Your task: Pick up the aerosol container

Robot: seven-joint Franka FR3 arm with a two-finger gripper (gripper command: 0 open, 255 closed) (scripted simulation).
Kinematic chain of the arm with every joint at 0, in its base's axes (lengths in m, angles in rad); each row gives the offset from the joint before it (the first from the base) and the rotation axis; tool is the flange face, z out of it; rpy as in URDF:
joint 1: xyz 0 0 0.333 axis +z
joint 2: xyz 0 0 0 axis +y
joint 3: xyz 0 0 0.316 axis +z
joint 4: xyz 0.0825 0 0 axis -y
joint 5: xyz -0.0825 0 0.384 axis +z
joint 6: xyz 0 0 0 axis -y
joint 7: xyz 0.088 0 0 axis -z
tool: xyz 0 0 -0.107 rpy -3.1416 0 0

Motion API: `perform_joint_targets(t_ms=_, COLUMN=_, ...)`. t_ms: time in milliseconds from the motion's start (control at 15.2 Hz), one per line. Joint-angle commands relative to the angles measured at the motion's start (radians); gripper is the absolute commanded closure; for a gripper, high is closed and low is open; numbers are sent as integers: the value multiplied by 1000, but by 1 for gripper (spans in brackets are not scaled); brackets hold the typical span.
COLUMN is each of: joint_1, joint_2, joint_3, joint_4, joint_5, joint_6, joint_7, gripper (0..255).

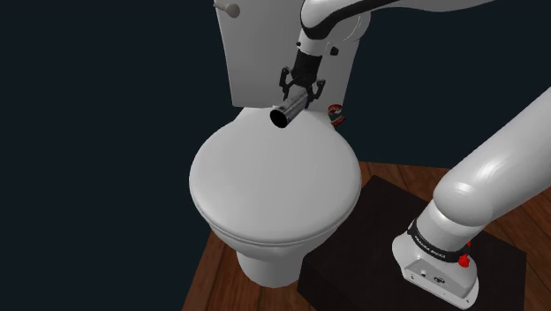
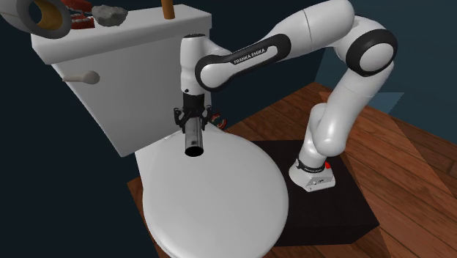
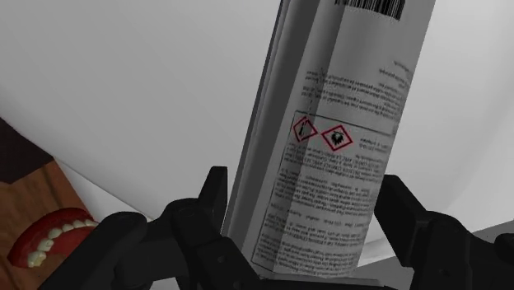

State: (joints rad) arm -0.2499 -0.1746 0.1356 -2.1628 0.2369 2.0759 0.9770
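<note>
Wood flooring [image 2: 410, 139] surrounds a white toilet [image 1: 274, 185], over whose closed lid the Franka arm [image 2: 322, 29] reaches. Its black gripper [image 2: 193, 119] pinches the grey aerosol can [image 2: 194, 139], hanging just above the lid, near the tank. The grasp appears made; next comes a steady upward lift.

The aerosol can [image 3: 329, 140] is a slim cylinder with a grey body and a pale label carrying fine print, two red-bordered diamond hazard symbols and a barcode towards its far end. It is clasped near one end between the fingers of the gripper [image 1: 300, 93] and extends away from the hand, its dark round end face pointing away from the tank. It hangs in the air, slightly tilted, over the rear part of the closed white toilet lid [image 1: 265, 185], just in front of the tank.
</note>
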Motion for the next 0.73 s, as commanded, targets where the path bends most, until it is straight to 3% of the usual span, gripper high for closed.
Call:
perform_joint_targets(t_ms=0, joint_1=-1, joint_2=-7, joint_3=-2, joint_4=20, joint_5=-2, joint_6=-27, joint_7=4, gripper=255)
perform_joint_targets(t_ms=660, joint_1=-4, joint_2=-26, joint_3=-6, joint_4=124, joint_5=-12, joint_6=-148, joint_7=25, gripper=255)
